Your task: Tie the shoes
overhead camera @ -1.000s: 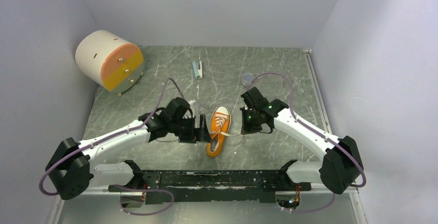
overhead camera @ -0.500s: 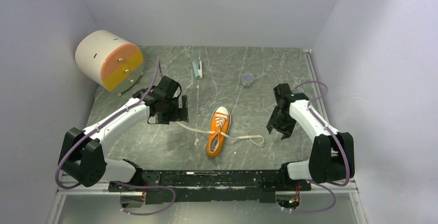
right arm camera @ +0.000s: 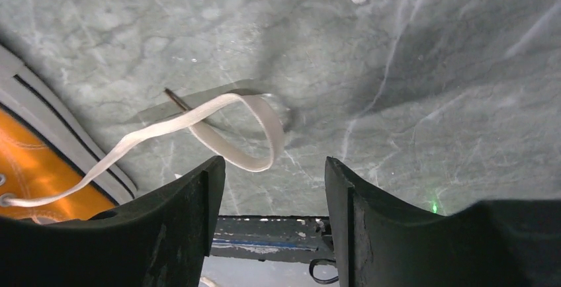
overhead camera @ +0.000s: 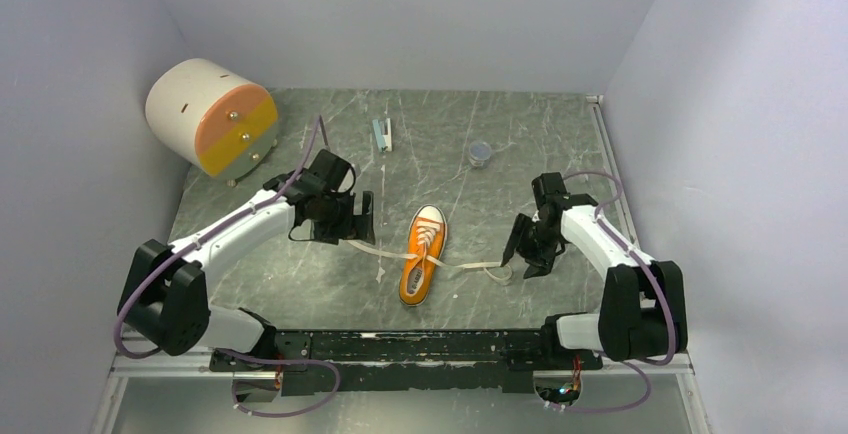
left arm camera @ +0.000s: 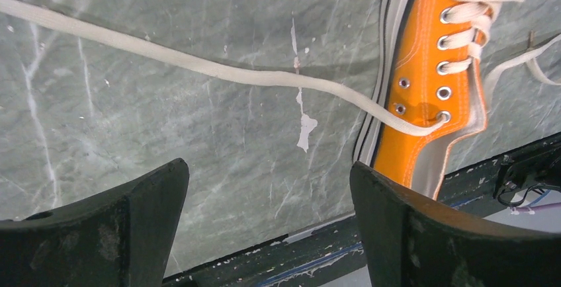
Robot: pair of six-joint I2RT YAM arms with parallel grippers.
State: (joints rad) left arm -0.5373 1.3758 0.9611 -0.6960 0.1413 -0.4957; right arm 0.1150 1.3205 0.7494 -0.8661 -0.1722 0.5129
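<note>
The orange sneaker (overhead camera: 421, 253) with white toe cap lies mid-table, toe pointing away. Its left lace (overhead camera: 368, 246) runs flat along the table leftward; in the left wrist view the lace (left arm camera: 198, 67) leads to the shoe (left arm camera: 430, 95). The right lace (overhead camera: 487, 268) ends in a flat loop, seen in the right wrist view (right arm camera: 218, 125) beside the shoe's sole (right arm camera: 46, 161). My left gripper (overhead camera: 358, 222) is open and empty just above the left lace. My right gripper (overhead camera: 517, 254) is open and empty right beside the lace loop.
A white cylinder with orange and yellow face (overhead camera: 211, 116) lies at the back left. A small blue-white object (overhead camera: 383, 134) and a small round cap (overhead camera: 480, 153) lie at the back. Grey walls close in on both sides. The black rail (overhead camera: 420, 346) runs along the near edge.
Both grippers let go of the laces and drew apart outward, leaving the laces stretched on the table. Now the right gripper has come back toward the lace loop; the left shifted slightly toward the shoe.
</note>
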